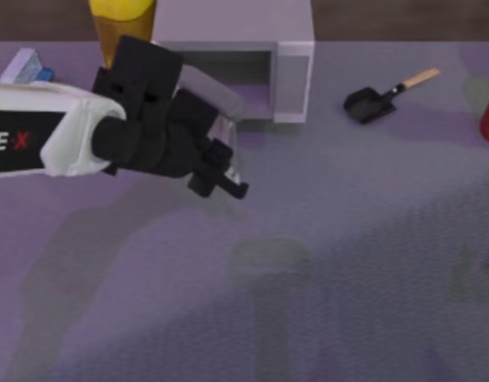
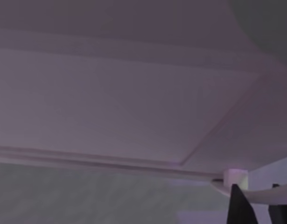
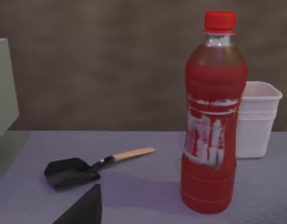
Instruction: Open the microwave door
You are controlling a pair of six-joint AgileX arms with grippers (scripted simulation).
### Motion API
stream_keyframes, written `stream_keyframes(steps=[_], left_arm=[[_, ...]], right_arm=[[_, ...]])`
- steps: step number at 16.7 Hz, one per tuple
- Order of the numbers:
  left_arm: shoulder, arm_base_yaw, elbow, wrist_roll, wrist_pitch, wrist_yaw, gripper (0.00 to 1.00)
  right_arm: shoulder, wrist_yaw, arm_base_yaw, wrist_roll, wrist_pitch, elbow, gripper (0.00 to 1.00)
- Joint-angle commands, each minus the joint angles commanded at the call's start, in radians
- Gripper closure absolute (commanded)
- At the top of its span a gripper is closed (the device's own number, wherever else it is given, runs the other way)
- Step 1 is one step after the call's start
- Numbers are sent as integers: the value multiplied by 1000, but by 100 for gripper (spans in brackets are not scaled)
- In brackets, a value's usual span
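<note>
The light grey microwave stands at the back middle of the table, and its dark cavity shows. The microwave door is swung out toward the front left, away from the narrow control panel strip. My left gripper is at the door's free edge. In the left wrist view the door panel fills the picture, and the gripper is shut on the pale door handle, one dark finger on each side. My right gripper is parked off the top view's right, open, with one fingertip showing.
A tall yellow container stands left of the microwave, and a small blue and white item lies at the back left. To the right lie a black scoop with a wooden handle, a red bottle and a white cup.
</note>
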Motion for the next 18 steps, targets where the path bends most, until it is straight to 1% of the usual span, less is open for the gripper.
stream_keyframes(steps=[4,18], left_arm=[[-11,23,-9,45,-7,29,100],[-11,24,-9,47,-8,30,100]], right_arm=[[0,0,0,0,0,0,0],[0,0,0,0,0,0,0]])
